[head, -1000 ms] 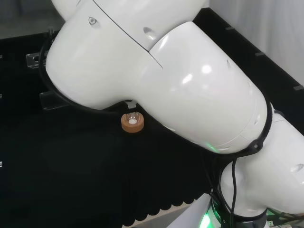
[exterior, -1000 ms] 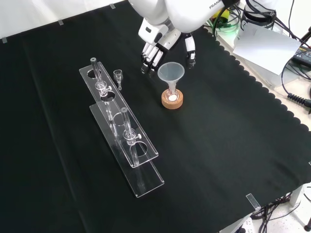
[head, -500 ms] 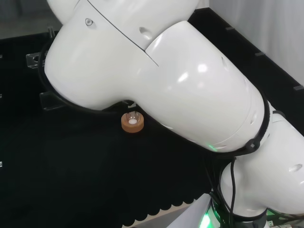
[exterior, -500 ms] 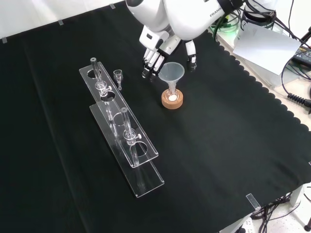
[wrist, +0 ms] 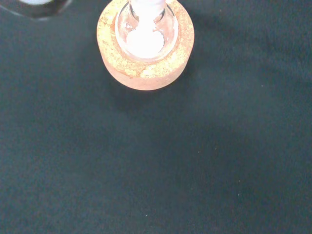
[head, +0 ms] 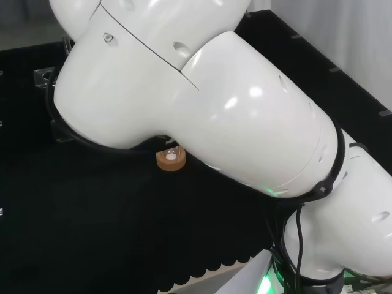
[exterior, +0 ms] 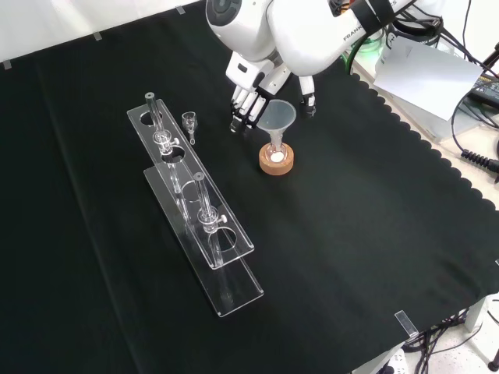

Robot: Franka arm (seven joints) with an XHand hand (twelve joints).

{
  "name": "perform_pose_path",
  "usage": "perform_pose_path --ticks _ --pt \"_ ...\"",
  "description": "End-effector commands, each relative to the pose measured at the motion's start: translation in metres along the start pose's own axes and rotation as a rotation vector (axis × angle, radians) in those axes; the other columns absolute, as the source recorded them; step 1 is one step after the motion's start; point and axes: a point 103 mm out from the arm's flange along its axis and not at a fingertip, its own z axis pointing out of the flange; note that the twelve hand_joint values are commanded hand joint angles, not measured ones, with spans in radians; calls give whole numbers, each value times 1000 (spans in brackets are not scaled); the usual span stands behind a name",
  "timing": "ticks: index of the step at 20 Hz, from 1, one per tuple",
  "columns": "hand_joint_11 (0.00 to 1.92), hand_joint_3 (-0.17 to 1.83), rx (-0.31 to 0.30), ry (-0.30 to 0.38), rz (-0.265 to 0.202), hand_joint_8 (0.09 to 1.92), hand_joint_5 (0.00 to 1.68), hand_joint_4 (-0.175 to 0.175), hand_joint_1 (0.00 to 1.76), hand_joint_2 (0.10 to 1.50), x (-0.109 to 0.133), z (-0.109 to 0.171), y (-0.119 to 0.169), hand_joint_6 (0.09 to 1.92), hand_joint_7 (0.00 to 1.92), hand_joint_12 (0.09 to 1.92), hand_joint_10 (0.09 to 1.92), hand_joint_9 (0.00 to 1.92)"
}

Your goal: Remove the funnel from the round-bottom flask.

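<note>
While its wide mouth faces up, the clear funnel (exterior: 274, 115) stands with its stem down the neck of the round-bottom flask (exterior: 276, 153), which sits in a cork ring (exterior: 276, 163) on the black cloth (exterior: 374, 234) in the front view. The wrist view looks down on the same cork ring (wrist: 145, 46) and shows something white at the bottom of the flask (wrist: 145, 34); what it is cannot be made out, and the flask's top is cut off at that picture's edge. In the front view the hand (exterior: 257, 82) hangs just behind the funnel's rim, its fingers (exterior: 240, 109) pointing down on the left of the cone and the thumb (exterior: 309, 100) on the right, spread apart and gripping nothing; whether any of them touches the rim cannot be told. The arm's white link (head: 202, 104) covers most of the head view, leaving the cork ring (head: 169, 160) peeping out under it. Left of the funnel in the front view stand a small glass piece (exterior: 189, 125), hard to identify, and one long clear rack (exterior: 195, 210), its holed upper plate held over a base plate by upright clear posts.
</note>
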Motion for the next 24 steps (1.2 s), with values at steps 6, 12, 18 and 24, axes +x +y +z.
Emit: perform_pose_path --ticks 6,12,18,24 --pt "355 299 12 -86 16 87 3 -84 764 668 3 6 6 87 70 1437 725 357" --pt "466 521 -84 -187 41 584 187 -87 891 627 4 -2 1 87 266 1363 565 703" --pt "586 625 -150 -207 45 652 632 -26 954 636 2 -15 -10 173 503 1287 482 921" --pt "612 644 -139 -176 50 640 652 -13 960 641 -3 -23 -17 465 532 1271 422 969"
